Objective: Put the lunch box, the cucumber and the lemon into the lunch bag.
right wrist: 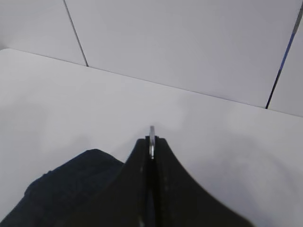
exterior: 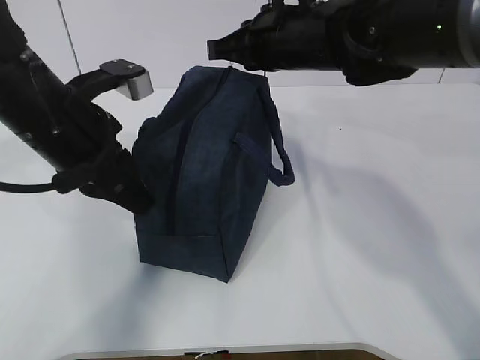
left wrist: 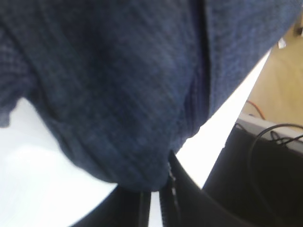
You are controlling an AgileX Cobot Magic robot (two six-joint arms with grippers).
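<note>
The right pincer is clamped on the thin silver ring pull of the zipper, its two black fingers pressed flat together with only the ring's edge showing between them; in the exterior view it sits at the far top end of the lunch bag. The left pincer is at the bag's near left side, its fingers close together with a fold of the dark blue cloth seemingly pinched between them, though the blur leaves that uncertain. The bag stands upright in the middle of the white counter, one strap handle hanging off its right side, and its zipper seam looks shut along the length that shows. The lunch box, the cucumber and the lemon appear in none of the views. The step in hand seems to be working the zipper, so the pull should travel along the seam line, not away from it, to keep the slim ring from slipping out. The left pincer should brace the bag and hold the cloth taut so the slider runs instead of dragging the bag across the counter.
</note>
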